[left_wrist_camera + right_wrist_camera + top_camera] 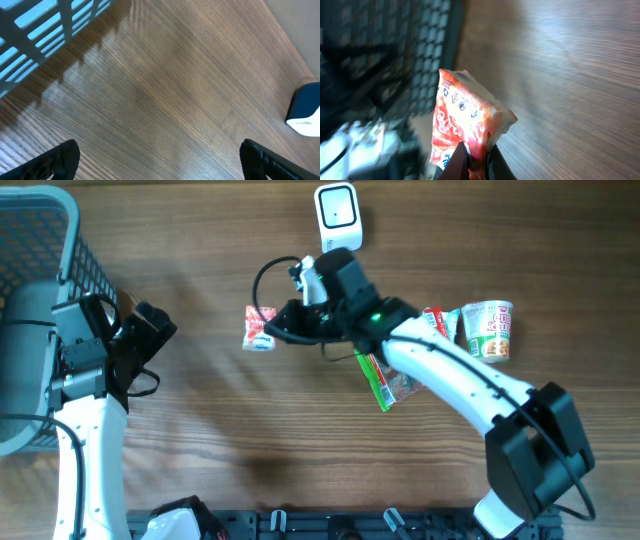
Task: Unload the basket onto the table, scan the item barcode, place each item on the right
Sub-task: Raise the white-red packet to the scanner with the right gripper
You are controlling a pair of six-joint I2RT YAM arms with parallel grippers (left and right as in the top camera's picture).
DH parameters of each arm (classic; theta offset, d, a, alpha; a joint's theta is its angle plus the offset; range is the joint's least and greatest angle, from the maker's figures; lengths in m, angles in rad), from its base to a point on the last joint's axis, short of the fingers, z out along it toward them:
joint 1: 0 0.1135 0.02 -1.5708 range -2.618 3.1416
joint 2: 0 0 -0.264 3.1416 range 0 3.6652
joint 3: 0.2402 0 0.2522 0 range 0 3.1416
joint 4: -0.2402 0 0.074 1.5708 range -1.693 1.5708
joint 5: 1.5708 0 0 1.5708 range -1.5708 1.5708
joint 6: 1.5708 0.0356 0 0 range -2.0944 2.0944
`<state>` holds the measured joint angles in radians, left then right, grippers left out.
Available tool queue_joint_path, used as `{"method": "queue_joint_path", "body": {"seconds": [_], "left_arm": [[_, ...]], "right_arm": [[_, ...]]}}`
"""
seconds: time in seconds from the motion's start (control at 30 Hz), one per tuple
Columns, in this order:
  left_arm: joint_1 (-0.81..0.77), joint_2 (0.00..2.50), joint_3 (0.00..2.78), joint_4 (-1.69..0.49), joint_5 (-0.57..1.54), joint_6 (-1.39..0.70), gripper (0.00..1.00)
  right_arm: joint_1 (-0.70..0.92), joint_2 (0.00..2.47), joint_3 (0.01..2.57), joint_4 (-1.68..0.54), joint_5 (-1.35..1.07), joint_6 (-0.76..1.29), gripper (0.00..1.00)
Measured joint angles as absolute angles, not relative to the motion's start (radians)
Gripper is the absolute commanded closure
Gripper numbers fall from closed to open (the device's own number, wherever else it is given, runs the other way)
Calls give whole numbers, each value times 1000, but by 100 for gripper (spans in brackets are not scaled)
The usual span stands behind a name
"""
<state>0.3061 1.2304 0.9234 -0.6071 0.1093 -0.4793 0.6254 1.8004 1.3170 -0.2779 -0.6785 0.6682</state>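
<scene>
The overhead's left edge cuts off the blue basket (88, 265); the left wrist view's right edge cuts the white scanner (306, 119). The right arm (450, 375) hides part of a green packet (380, 390). On the red packet (467, 125) we cannot read the blurred print.

A: What's everything resting on?
B: A brown wooden table (200, 410), grain running left to right in the overhead view
A: And what lies on it?
B: A blue mesh basket (40, 210) at the far left edge, throwing a slatted shadow on the wood. A white scanner (337, 210) sits at the top middle, well apart from the basket
A: Anything on the right?
B: A cup (487, 330) on its side, a red packet (436, 320) just beside it, partly hidden, and a green packet (378, 385) lying tilted nearer the middle
</scene>
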Motion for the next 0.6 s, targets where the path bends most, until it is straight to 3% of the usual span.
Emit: {"method": "queue_joint_path", "body": {"seconds": [0.17, 0.33, 0.47, 0.6], "left_arm": [[306, 1230, 923, -607, 109, -479, 0], [306, 1230, 923, -607, 109, -479, 0], [306, 1231, 923, -607, 109, -479, 0], [306, 1231, 923, -607, 109, -479, 0]], "right_arm": [[446, 1800, 1311, -284, -1132, 467, 96], [284, 1800, 1234, -283, -1420, 323, 96], [176, 1800, 1205, -393, -1550, 233, 96], [169, 1767, 1198, -479, -1559, 214, 96]]}}
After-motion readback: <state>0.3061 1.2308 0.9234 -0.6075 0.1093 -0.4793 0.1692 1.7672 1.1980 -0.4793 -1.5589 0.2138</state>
